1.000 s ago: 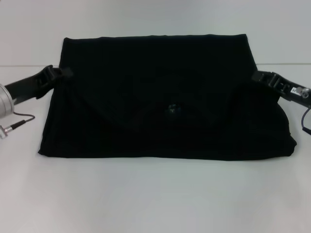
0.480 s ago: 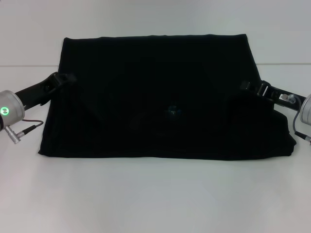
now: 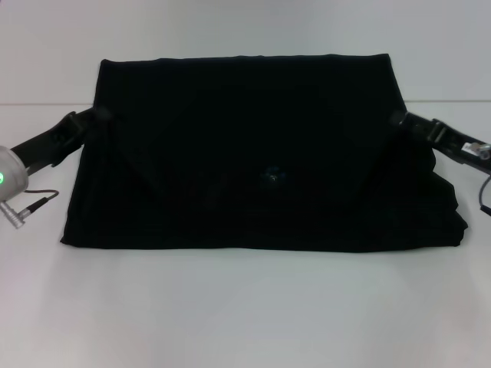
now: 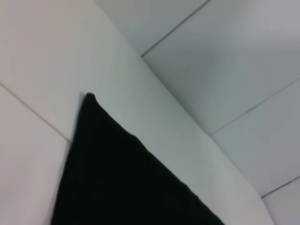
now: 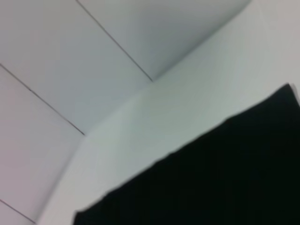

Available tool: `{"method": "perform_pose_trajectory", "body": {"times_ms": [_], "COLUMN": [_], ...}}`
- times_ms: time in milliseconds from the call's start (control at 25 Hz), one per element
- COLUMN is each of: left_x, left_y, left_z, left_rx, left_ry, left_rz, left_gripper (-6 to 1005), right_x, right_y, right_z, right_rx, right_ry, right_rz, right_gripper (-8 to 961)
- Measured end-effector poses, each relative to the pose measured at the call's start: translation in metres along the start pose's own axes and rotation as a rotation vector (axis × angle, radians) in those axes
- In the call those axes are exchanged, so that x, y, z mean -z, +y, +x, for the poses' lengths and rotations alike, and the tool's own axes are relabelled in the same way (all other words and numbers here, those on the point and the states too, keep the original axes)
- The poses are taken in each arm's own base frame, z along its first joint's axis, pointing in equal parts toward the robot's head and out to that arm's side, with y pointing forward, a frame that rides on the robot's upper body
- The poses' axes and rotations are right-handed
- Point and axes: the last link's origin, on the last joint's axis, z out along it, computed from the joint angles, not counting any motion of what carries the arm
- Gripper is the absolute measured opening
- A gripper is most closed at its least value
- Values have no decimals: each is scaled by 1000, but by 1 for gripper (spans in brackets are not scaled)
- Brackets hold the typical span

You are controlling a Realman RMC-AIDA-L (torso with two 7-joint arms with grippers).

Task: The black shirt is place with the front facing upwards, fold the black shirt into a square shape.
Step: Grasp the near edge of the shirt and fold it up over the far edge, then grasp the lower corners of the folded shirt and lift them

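While the black shirt (image 3: 245,153) lay folded on the white table (image 3: 245,307), with the left gripper (image 3: 96,116) and right gripper (image 3: 399,119) at its side edges, finger state impossible to tell, uneven pulls risked skewing the fold.

Head overlooks black shirt (image 3: 253,153); wrists see its corners

You see the black shirt (image 3: 253,153): plain black, one small teal-grey mark near its middle. Worktop (image 3: 245,307): plain white. Left hand (image 3: 96,116) and right hand (image 3: 399,119): black.
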Motion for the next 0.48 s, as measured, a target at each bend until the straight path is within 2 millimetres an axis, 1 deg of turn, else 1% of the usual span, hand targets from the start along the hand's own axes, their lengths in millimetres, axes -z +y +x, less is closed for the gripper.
{"method": "perform_pose_trajectory", "body": {"times_ms": [40,80,120,160,280,400,480], "left_x": [2,4,6,8,19,31,38], "left_y": [-1,-2,-1,-2,2,6,5], "left_z": [1,2,3,4,8,12,15], "left_rx": [4,4,-1,-6,-61,-157,-225], "left_ry": [6,6,2,0,-57,-163,-225], "left_rz": [-3,-9,-19,-26,-80,-125,-122], "left_gripper": [362,393,423,453,655,660,663], "right_x": [4,13,13,18,32,45,51], "right_y": [-1,-1,-1,-1,1,5,7], "right_z": [-1,-2,-2,-2,-2,2,9], "right_rx": [-9,-15,-15,-14,21,100,169], "right_ry": [-15,-53,-53,-71,-100,-66,-17], "right_rz": [-13,-59,-59,-81,-155,-229,-273], "right_gripper": [606,648,689,730,836,942,943]}}
